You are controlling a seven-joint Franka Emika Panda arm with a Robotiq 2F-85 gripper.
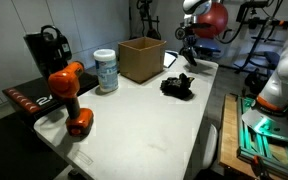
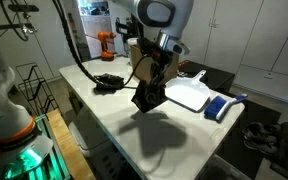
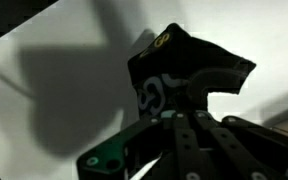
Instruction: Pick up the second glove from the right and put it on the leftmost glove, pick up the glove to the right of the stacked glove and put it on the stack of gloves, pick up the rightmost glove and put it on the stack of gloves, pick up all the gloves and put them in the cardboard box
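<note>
My gripper (image 2: pixel 152 86) is shut on a black glove (image 2: pixel 147 99) with a pale logo and holds it hanging above the white table. In the wrist view the glove (image 3: pixel 179 68) fills the middle, pinched between the fingers (image 3: pixel 174 112). The stack of gloves (image 1: pixel 179 87) is a dark heap on the table near the far edge; it also shows in an exterior view (image 2: pixel 108 81), to the side of the gripper. The cardboard box (image 1: pixel 141 58) stands open beyond the heap, partly hidden behind the arm in an exterior view (image 2: pixel 137 66). The gripper (image 1: pixel 187 52) is small and far in an exterior view.
A white canister (image 1: pixel 106 71), an orange drill (image 1: pixel 70 95) and a black machine (image 1: pixel 46 50) stand along one side of the table. A white tray (image 2: pixel 189 94) and a blue object (image 2: pixel 217 107) lie near the gripper. The table edge (image 1: pixel 199 130) is close.
</note>
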